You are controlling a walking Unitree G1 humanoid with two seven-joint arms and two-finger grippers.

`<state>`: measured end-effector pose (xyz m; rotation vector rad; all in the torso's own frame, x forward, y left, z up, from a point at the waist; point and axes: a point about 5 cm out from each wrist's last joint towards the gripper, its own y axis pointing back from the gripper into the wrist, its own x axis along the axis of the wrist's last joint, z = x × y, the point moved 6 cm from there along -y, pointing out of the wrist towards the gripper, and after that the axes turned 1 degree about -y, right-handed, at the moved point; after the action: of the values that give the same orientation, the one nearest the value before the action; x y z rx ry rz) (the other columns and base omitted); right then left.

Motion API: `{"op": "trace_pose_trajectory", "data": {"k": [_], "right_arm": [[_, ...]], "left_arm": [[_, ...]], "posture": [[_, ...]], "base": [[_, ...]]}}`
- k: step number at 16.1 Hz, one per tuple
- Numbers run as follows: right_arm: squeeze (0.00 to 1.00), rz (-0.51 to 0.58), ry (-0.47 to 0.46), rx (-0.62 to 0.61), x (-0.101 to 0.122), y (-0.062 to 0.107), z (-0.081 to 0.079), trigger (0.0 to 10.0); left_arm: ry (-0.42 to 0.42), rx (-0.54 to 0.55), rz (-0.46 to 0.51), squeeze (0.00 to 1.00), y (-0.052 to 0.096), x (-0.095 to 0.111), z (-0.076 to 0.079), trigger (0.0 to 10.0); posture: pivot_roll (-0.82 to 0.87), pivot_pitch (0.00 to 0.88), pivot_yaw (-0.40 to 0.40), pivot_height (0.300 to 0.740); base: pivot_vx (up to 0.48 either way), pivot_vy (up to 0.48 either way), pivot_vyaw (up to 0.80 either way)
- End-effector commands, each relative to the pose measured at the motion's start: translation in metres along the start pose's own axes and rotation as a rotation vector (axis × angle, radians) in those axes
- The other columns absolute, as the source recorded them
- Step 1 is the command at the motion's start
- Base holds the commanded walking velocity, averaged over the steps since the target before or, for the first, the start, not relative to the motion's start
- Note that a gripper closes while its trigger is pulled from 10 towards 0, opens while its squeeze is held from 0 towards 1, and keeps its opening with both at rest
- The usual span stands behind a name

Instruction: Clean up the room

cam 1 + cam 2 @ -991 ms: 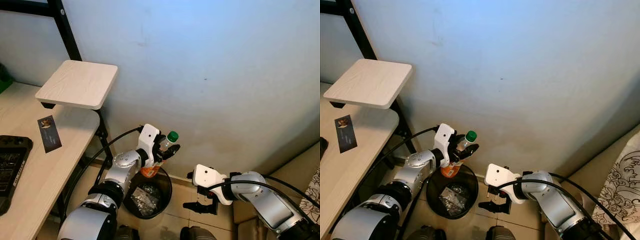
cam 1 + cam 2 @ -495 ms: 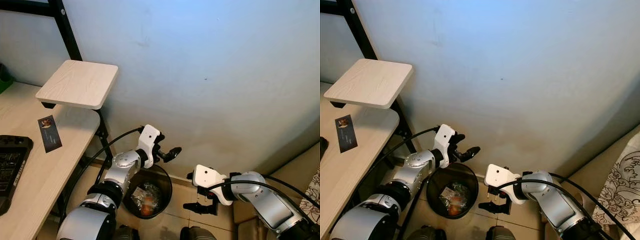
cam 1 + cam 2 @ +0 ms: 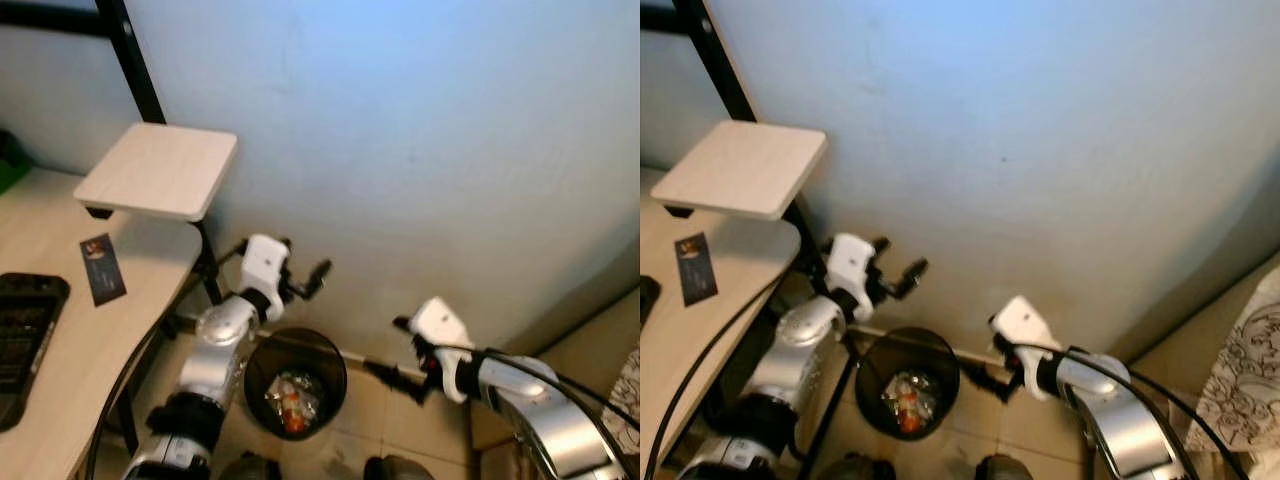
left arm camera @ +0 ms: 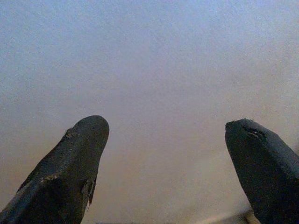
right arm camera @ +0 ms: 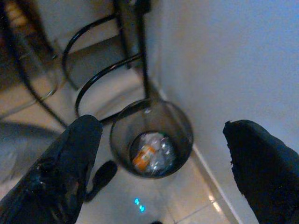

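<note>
Orange-labelled bottle [image 3: 292, 402] lies in round black waste bin [image 3: 335, 352] among crumpled wrappers. Left gripper [image 3: 308, 281] above bin, fingers wide apart, empty; right gripper [image 5: 161, 154] likewise. Small card [image 3: 97, 268] remains on pale wooden surface [image 3: 60, 340].

the left gripper [image 3: 305, 283] stands with its fingers spread and nothing between them, above the far rim of the black bin [image 3: 335, 352]. directly ahead of it is the bare wall [image 3: 420, 150], close. beside it, the black desk leg [image 3: 210, 280] and a looping cable [image 5: 93, 88] block the desk side. below it the bin mouth is open. the right gripper [image 3: 395, 378] hangs with fingers apart over open floor tile [image 3: 385, 425], the bin just beside it.
</note>
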<state>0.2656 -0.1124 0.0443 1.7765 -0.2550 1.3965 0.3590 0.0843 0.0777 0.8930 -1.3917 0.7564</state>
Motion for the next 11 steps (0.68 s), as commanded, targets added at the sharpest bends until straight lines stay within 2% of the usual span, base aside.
{"op": "trace_pose_trajectory", "data": {"k": [1,2,3,4,6,9,11], "right_arm": [[0.0,0.047,-0.055,-0.101,0.008,0.006,0.011,10.0],[0.0,0.098,-0.092,-0.179,0.015,0.007,0.018,10.0],[0.0,0.126,-0.133,-0.225,0.02,0.007,0.022,10.0],[0.0,0.174,-0.223,-0.387,0.026,0.009,0.038,10.0],[0.0,0.194,-0.289,-0.497,0.029,0.014,0.048,10.0],[0.0,0.176,-0.312,-0.579,0.024,0.019,0.058,10.0],[0.0,0.193,-0.308,-0.563,0.027,0.018,0.057,10.0]], "left_arm": [[-0.016,0.046,-0.001,0.15,0.005,0.006,-0.005,10.0],[-0.038,0.095,0.0,0.0,0.013,0.009,-0.011,10.0],[-0.058,0.124,-0.006,0.0,0.018,0.01,-0.014,10.0],[-0.083,0.216,-0.034,0.0,0.032,0.01,-0.024,10.0],[-0.061,0.278,-0.047,0.0,0.041,0.015,-0.03,10.0],[-0.044,0.339,-0.056,0.0,0.053,0.018,-0.035,10.0],[-0.046,0.348,-0.071,0.0,0.056,0.018,-0.035,10.0]], "posture": [[-0.08,0.0,0.055,0.74],[-0.08,0.0,0.067,0.74],[-0.09,0.0,0.078,0.74],[-0.09,0.0,0.087,0.74],[-0.09,0.0,0.087,0.74],[-0.07,0.0,0.068,0.74],[-0.06,0.0,0.067,0.74]], "base": [[0.0,0.0,0.0],[0.0,0.0,0.0],[0.0,0.0,0.0],[0.0,0.0,0.0],[0.0,0.0,0.0],[-0.174,0.0,0.0],[-0.263,0.0,0.0]]}}
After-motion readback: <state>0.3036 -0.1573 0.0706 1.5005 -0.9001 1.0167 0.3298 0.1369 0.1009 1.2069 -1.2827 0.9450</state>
